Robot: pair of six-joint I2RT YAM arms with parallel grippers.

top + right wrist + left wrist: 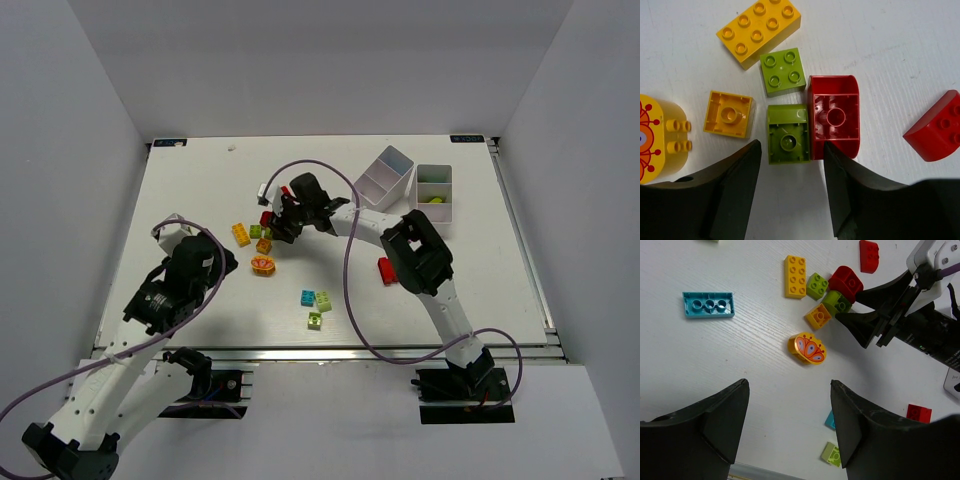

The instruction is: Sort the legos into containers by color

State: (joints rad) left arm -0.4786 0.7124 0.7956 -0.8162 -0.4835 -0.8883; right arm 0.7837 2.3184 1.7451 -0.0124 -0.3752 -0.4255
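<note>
right wrist view shows the right gripper (791,149) spread apart and low over the table (900,45). its black fingers (735,195) flank an upturned olive-green brick (787,134), which lies between the tips and is not pinched. one tip sits at the near corner of an upturned red brick (834,116) that touches the green one's side. just beyond lie a lime brick (782,71) with studs up, a yellow two-by-four brick (760,30) and an upturned orange brick (730,114), with a curved red brick (937,127) set apart. a rounded yellow brick (655,135) carries a printed red-and-orange butterfly pattern. tiny print on the right arm's black housing, seen from the left wrist, is too blurred to read. the left gripper (789,385) hangs over bare tabletop with its jaws wide, holding nothing, and the butterfly brick lies just ahead of it. an upturned cyan brick (708,304) lies off on its own. in the top external view, two white trays sit at the far right of the table, well apart from the cluster: an askew tray (375,185) and a straight tray (418,190) holding a lime piece (436,200).
</note>
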